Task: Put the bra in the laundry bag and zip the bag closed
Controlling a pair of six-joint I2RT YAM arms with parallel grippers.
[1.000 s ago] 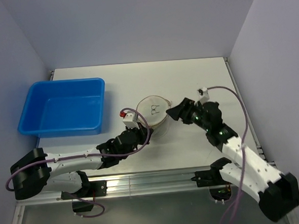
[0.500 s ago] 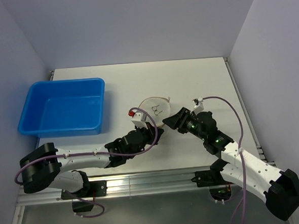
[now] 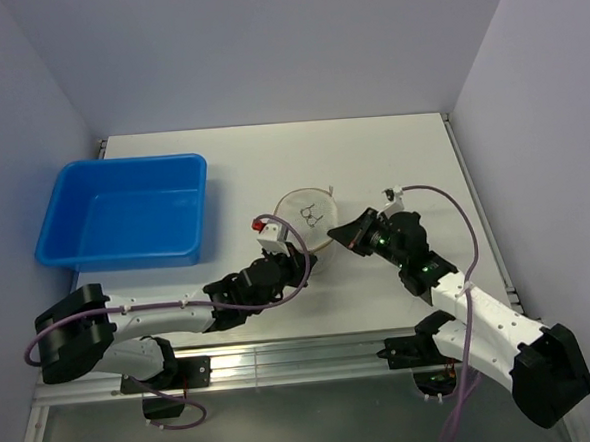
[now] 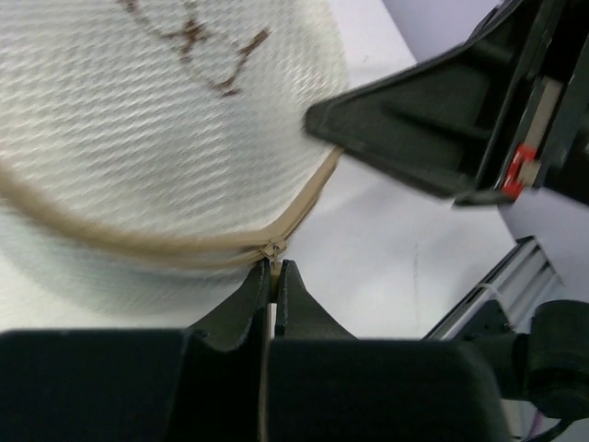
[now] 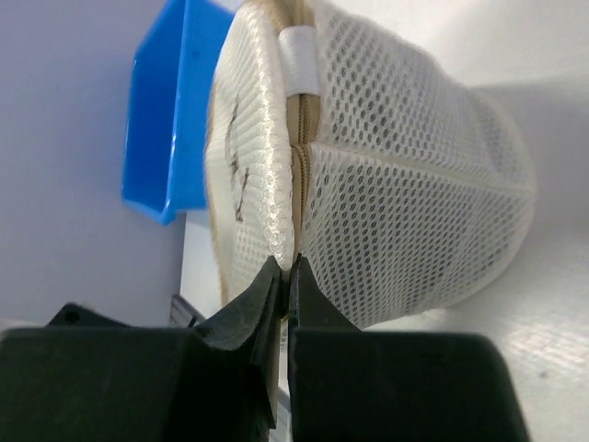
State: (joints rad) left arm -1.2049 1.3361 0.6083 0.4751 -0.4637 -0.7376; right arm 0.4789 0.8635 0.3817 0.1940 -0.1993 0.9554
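The laundry bag (image 3: 308,218), a round white mesh drum with a tan rim, sits mid-table. My left gripper (image 3: 304,260) is at its near edge. In the left wrist view the jaws (image 4: 273,269) are shut on the zip pull (image 4: 270,250) at the tan zip line, with the bag (image 4: 166,120) lying beyond. My right gripper (image 3: 339,234) meets the bag's right side. In the right wrist view this gripper (image 5: 290,268) is pinched shut on the bag's rim seam (image 5: 296,184), mesh wall (image 5: 414,184) to the right. The bra is not visible.
A big blue plastic tub (image 3: 124,211) stands at the left of the table and shows past the bag in the right wrist view (image 5: 170,110). The table's metal front rail (image 3: 303,356) runs along the near edge. White walls close in the sides and back.
My right gripper has moved left to the bag and closed from open onto its rim. The left gripper stayed shut at the bag's near edge, shifting slightly right.
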